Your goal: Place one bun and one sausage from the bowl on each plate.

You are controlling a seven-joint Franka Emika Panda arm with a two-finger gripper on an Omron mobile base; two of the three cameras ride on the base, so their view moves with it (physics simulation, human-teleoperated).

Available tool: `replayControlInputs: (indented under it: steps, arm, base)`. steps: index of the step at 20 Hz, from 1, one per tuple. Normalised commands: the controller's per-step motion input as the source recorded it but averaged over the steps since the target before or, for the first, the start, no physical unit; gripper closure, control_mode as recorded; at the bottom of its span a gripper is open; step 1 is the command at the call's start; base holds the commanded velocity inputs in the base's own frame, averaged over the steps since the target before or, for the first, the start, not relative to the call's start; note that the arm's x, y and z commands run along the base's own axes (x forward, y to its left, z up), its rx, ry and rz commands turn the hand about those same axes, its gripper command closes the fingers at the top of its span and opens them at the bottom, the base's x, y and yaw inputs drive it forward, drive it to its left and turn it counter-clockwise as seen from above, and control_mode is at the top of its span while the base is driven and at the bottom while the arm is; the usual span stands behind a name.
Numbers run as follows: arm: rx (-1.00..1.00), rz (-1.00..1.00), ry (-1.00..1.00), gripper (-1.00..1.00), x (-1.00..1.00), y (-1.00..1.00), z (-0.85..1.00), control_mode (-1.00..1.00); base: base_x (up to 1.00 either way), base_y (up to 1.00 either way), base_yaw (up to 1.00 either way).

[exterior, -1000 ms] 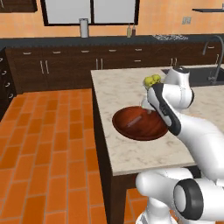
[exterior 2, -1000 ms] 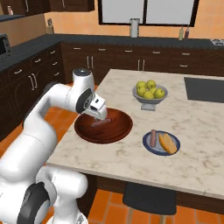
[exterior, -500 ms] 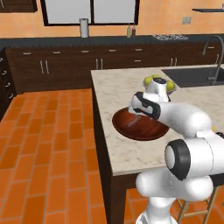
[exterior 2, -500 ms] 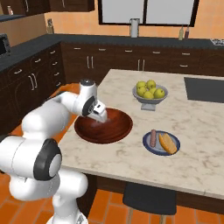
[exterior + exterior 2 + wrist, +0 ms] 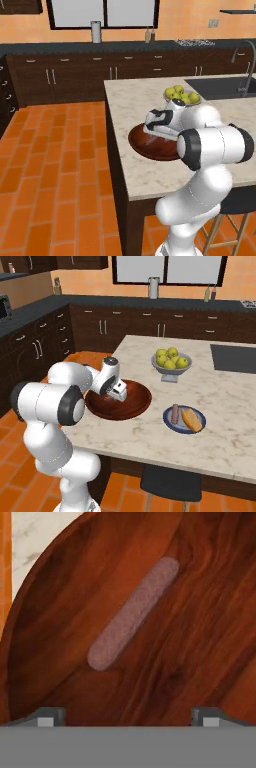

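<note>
Lying on the floor of the wooden bowl (image 5: 200, 612) is one sausage (image 5: 133, 613), and in the hand view it runs diagonally, with its lower end toward the left fingertip (image 5: 47, 717) and its upper end farther away. No bun can be seen in the part of the bowl that this view covers. The claw (image 5: 119, 392) hovers over the near-left part of the bowl (image 5: 135, 403), with its jaws fully apart and nothing between them.

On the counter (image 5: 230, 406), just to the right of the bowl, the blue-grey plate (image 5: 170, 423) already carries a bun (image 5: 191, 419) and a sausage (image 5: 175, 413). The second plate I cannot find in these pictures. Behind stands the grey bowl of apples (image 5: 171, 360), which is not part of the job.

To pick well, I think the hand should turn so that the jaws cross the sausage's short width, move forward until its middle lies between the fingertips, then go straight down and close. Gripping near one end could let it swing or roll away on the smooth wood.
</note>
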Motion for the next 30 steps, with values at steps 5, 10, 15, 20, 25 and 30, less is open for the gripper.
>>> replayControlInputs:
  steps: [5,10,15,20,25,30]
  arm:
    - [0.00,-0.03,0.04,-1.00,0.52,0.00,-0.37,-1.00]
    - [0.00,-0.04,0.10,-1.00,0.53,0.00,-0.35,-1.00]
    - [0.00,-0.04,0.10,-1.00,0.42,0.04,-0.30,-1.00]
    - [0.00,-0.05,0.04,1.00,-0.01,0.01,-0.43,-1.00]
    - [0.00,-0.03,-0.02,1.00,-0.30,-0.10,-0.18,-1.00]
    - [0.00,0.00,-0.18,1.00,-0.72,-0.22,0.83,-1.00]
  base:
    - [0.00,0.00,0.00]
    - [0.00,0.00,0.00]
    - [0.00,0.00,0.00]
    - [0.00,0.00,0.00]
    - [0.00,0.00,0.00]
    - [0.00,0.00,0.00]
